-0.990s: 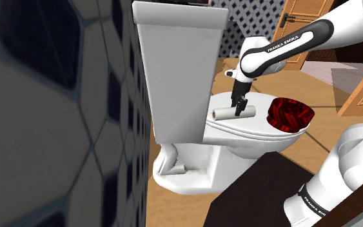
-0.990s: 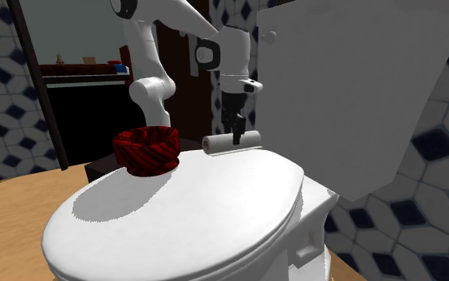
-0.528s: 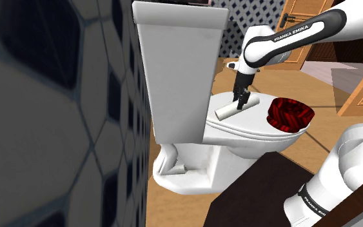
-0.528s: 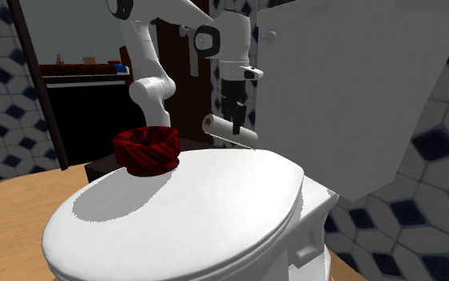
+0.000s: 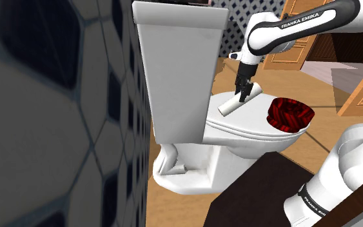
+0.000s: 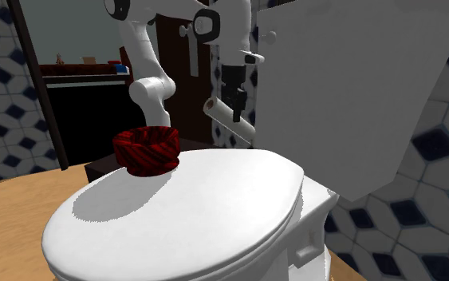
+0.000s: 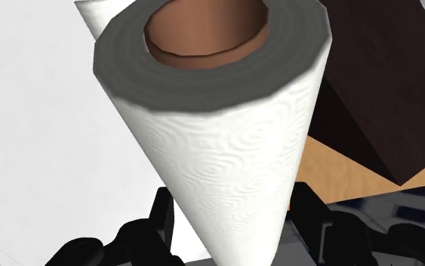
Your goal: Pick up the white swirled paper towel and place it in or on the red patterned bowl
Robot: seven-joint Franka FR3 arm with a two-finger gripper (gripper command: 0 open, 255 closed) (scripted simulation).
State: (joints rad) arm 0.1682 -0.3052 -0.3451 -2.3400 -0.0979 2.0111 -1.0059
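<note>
A bathroom with dark-and-white patterned tile walls holds a white toilet whose shut lid (image 5: 238,131) carries the things. In the shoulder view the pincer (image 5: 243,95) is clamped on the paper towel roll (image 5: 230,105), which hangs tilted, clear of the lid. The red patterned bowl (image 5: 291,114) sits on the lid toward that view's right and lower. In the second exterior view the roll (image 6: 217,110) slants, its long axis dropping rightward, and the bowl (image 6: 146,149) stands left and below. In the wrist view the black fingers (image 7: 161,219) clasp the roll's swirled side, and its brown core shows at the end. The carry probably runs sideways toward the bowl, then down.
</note>
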